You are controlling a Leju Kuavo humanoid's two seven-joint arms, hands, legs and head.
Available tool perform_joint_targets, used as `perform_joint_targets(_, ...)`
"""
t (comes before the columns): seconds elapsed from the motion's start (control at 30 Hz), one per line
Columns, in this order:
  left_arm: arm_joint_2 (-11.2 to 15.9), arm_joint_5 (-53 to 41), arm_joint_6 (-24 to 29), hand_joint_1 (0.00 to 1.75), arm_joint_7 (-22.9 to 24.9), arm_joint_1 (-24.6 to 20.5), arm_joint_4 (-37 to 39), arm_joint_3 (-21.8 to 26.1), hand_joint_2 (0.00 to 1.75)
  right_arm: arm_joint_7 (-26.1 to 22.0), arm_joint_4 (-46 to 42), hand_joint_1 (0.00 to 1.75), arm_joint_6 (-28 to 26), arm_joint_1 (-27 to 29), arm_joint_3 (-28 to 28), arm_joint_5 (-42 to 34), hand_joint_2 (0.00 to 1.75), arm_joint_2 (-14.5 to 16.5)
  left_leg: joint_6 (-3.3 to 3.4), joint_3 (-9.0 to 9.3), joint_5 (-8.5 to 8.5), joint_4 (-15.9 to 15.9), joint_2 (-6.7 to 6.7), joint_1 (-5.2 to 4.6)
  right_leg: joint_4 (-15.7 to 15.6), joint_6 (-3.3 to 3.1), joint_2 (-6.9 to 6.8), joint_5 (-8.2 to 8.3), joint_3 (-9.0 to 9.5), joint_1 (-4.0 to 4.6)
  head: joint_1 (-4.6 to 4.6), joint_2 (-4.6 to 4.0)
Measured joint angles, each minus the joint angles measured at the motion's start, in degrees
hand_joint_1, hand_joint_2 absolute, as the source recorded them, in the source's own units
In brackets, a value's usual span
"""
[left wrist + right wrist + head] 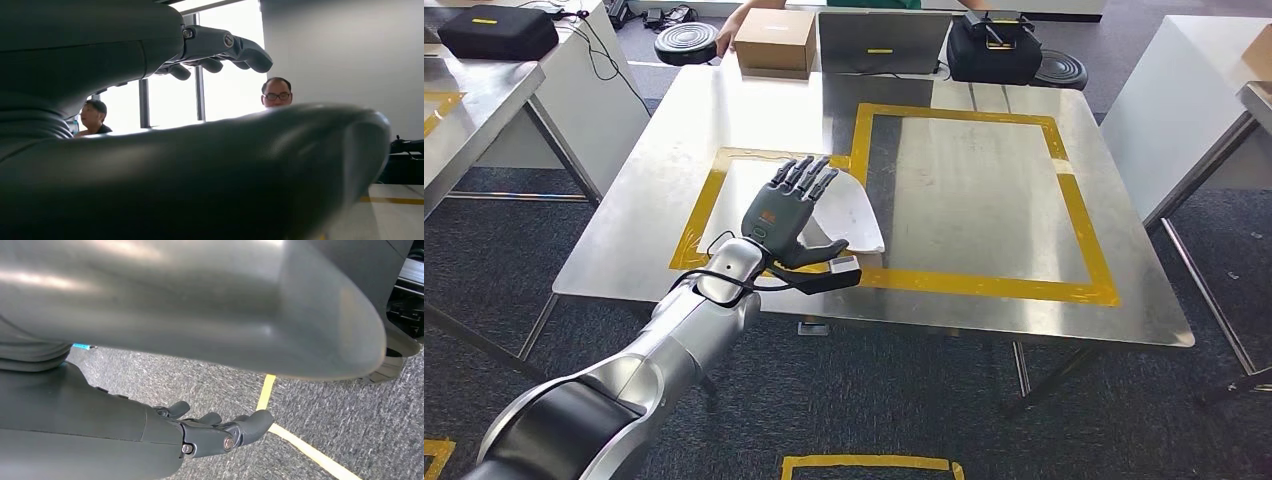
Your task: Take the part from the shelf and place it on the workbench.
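1. Head view: a steel workbench marked with yellow tape rectangles is seen from above, with the silver left arm reaching in from below.
2. The left hand is held open, fingers apart and tilted slightly up, by a white curved part that lies on the bench across the tape edge of the smaller rectangle.
3. Nothing appears to be gripped; whether the palm touches the part cannot be told.
4. In the left wrist view, the fingers are seen extended above the thick thumb, with two people in the background.
5. In the right wrist view, the right hand hangs over carpet, fingers loosely apart and holding nothing.
6. The grasp is judged still to come. For a clean grasp, the hand is best closed slowly, so the light part is not dragged or tipped.
7. A cardboard box sits at the far edge.
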Motion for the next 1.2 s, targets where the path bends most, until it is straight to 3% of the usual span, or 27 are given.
perform_joint_targets(0.33,-0.19,3.58,-0.01,0.0,-3.2,0.74,-0.18,1.81,0.0,0.18,0.0,0.0,-0.01,0.0,-0.2,0.26,0.0,0.0,0.0,0.0,0.0,0.0,0.0,0.0,0.0,0.0,0.0,0.0,0.0,0.0,0.0,0.0)
perform_joint_targets(0.6,-0.39,3.9,-0.03,0.0,-2.74,0.89,-0.22,2.84,0.0,0.25,0.0,0.0,0.0,0.0,-0.74,0.56,0.0,0.0,0.0,0.0,0.0,0.0,0.0,0.0,0.0,0.0,0.0,0.0,0.0,0.0,0.0,0.0)
perform_joint_targets(0.97,0.15,4.2,-2.52,0.0,-0.85,-2.84,-0.34,4.2,0.0,-0.56,0.0,0.0,0.0,-0.02,-0.9,0.8,0.0,-0.02,0.0,0.0,0.0,0.0,0.0,0.0,0.01,0.0,0.0,0.0,0.01,0.0,0.0,0.0)
perform_joint_targets(1.2,0.02,4.01,-2.94,0.0,-2.91,-3.77,-0.56,4.25,0.0,-0.58,0.0,0.0,0.0,-0.02,-0.99,0.45,0.0,-0.02,0.0,0.0,0.0,0.0,0.0,0.0,0.0,0.0,0.0,0.0,-0.01,0.0,0.0,0.0)
